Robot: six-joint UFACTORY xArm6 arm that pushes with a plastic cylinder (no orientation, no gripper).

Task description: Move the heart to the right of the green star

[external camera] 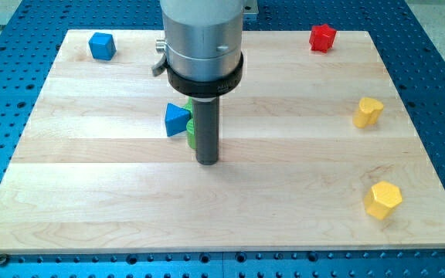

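Sitting nearest the view's bottom, the yellow hexagonal block (382, 200) is well apart from the yellow heart-shaped block (368, 112) at the pale wooden desk's (114, 201) right side. Likely light, rigid and free-sliding, the heart wants pushing on its right flank. The tool, a bare rod, grips nothing; its tip (207, 161) touches the green block (191, 131), mostly hidden, beside the blue triangular block (176, 120).

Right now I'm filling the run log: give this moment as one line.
tip: beside green block, contact unclear | blue triangle: left of green | yellow heart: far right, untouched | task: not done

Silver cylinder housing, black collar ring, dark rod ending at my tip (207, 161)
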